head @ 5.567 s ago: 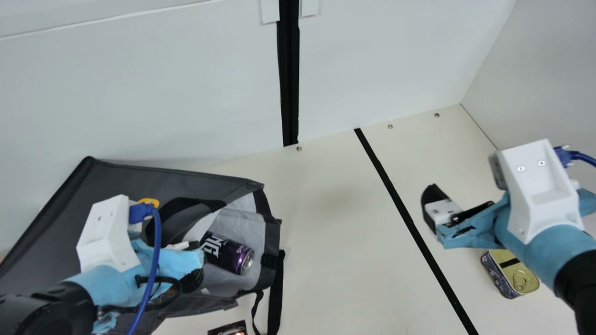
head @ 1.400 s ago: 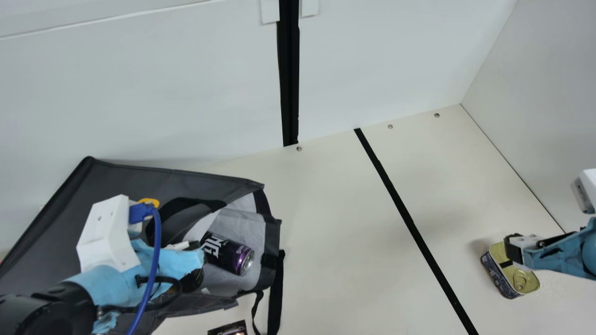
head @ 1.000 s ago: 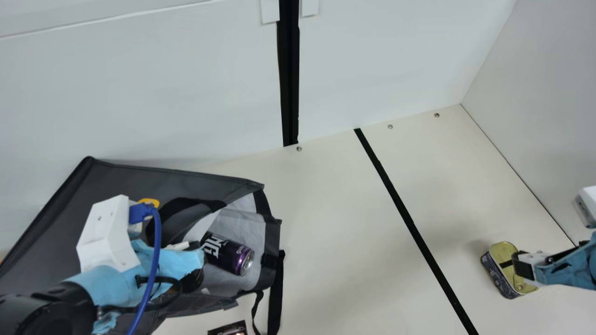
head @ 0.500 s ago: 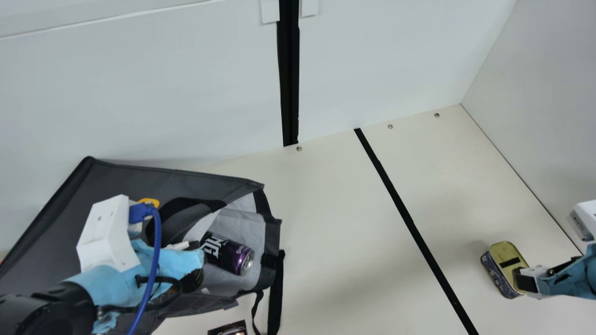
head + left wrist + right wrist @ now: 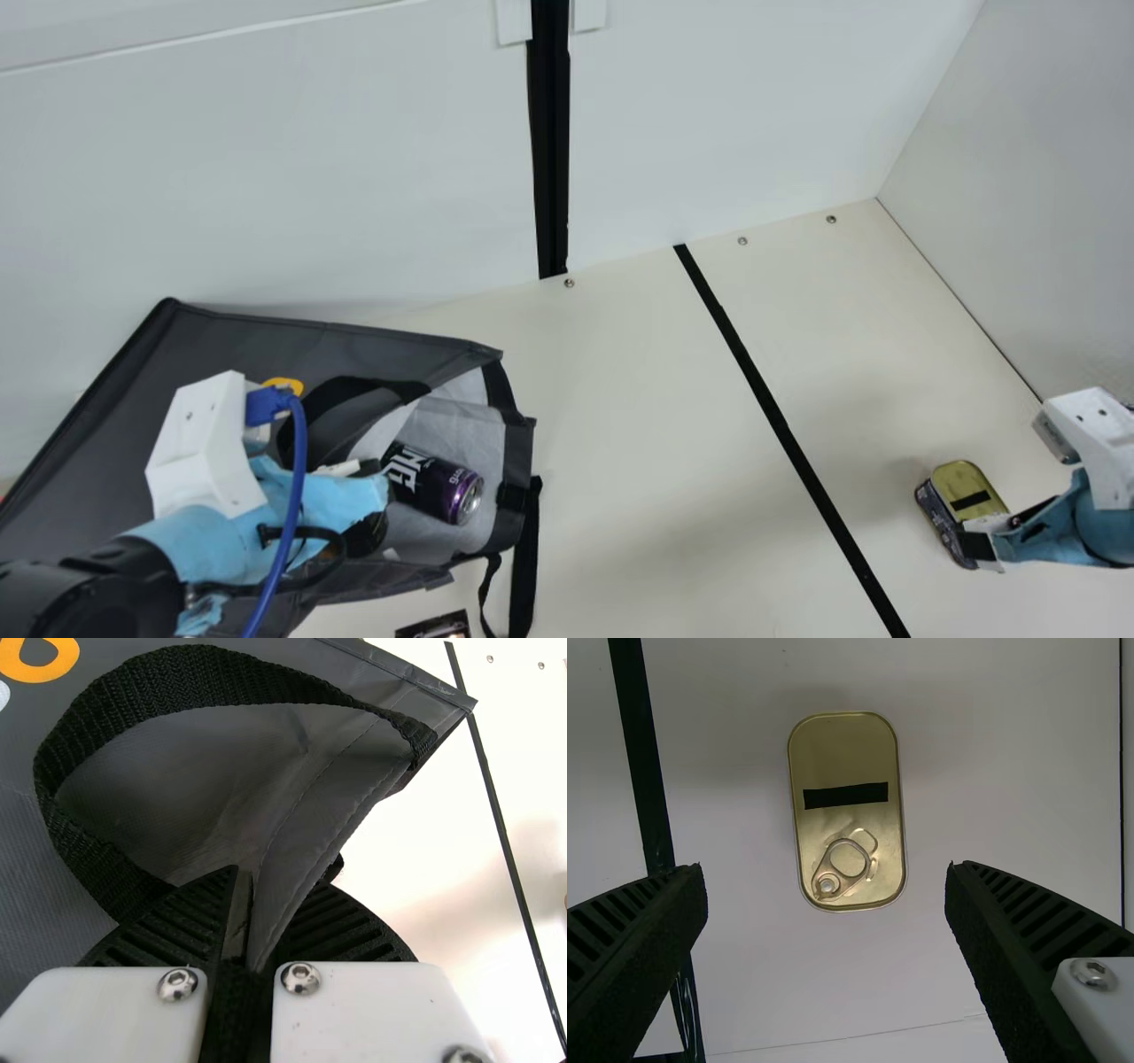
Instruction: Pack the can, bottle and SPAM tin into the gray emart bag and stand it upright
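Left end effector (image 5: 341, 498), at 8 o'clock in the main view: pinching a fold of the gray emart bag (image 5: 239, 332). In the left wrist view, the left end effector (image 5: 252, 895) has its ribbed fingers pressed together on the dark gray fabric, below a loop of black handle (image 5: 213, 678). Right end effector (image 5: 982, 542), at 4 o'clock, is over the SPAM tin (image 5: 961, 487). The right wrist view has the right end effector (image 5: 826, 866) spread wide, holding nothing, with a gap to either side of the tin. Tin lies flat on the bench (image 5: 638, 425), well apart from the bag: rounded corners, gold lid uppermost, black strip across it, ring pull near one end, dark printed side wall. Bag lies on its side, pale lining showing, mouth toward 4 o'clock. Can (image 5: 430, 486) lies just inside that mouth, dark and purple with white lettering, silvery end toward 4 o'clock. Beside it, partly covered by the arm, a dark rounded object (image 5: 368, 533), possibly the bottle; view too poor to be sure. Black tape (image 5: 771, 408) runs along the bench between bag and tin.
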